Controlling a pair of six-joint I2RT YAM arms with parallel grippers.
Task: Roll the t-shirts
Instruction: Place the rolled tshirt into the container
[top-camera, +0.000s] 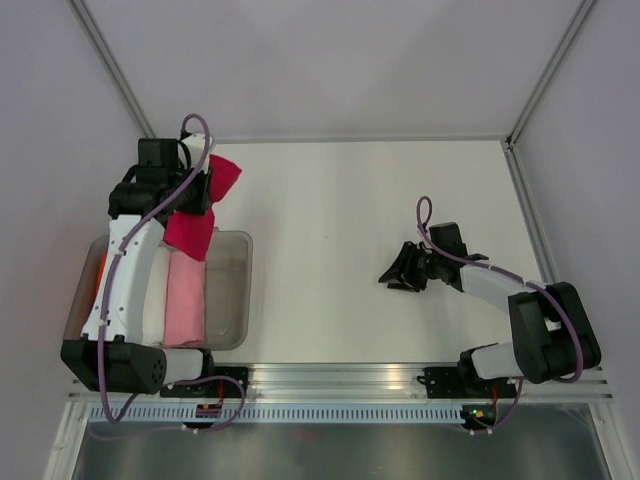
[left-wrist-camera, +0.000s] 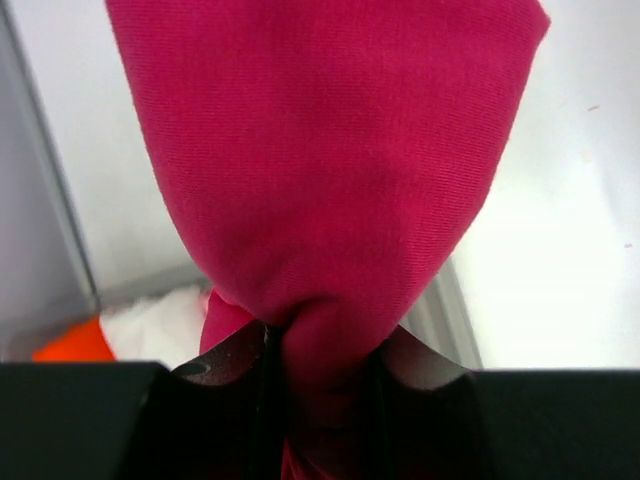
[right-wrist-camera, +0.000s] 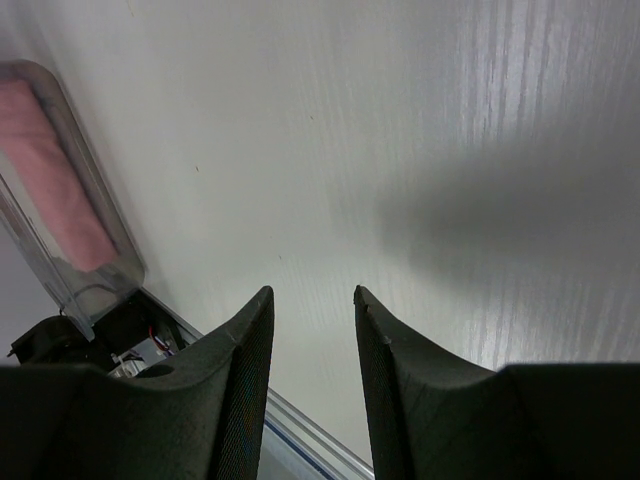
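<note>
The magenta t-shirt (left-wrist-camera: 330, 170) hangs bunched, pinched in the left gripper (left-wrist-camera: 320, 372), whose jaws are clamped on the cloth. It is held above the far end of the clear tub (top-camera: 238, 290), at the table's (top-camera: 330, 210) left side. A pale pink rolled cloth (top-camera: 185, 300) lies inside the tub. The right gripper (right-wrist-camera: 312, 330) sits over bare table at right, jaws apart and empty.

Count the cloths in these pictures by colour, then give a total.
Magenta cloth: 1
Pink cloth: 1
White cloth: 1
Orange cloth: 1
Total: 4
</note>
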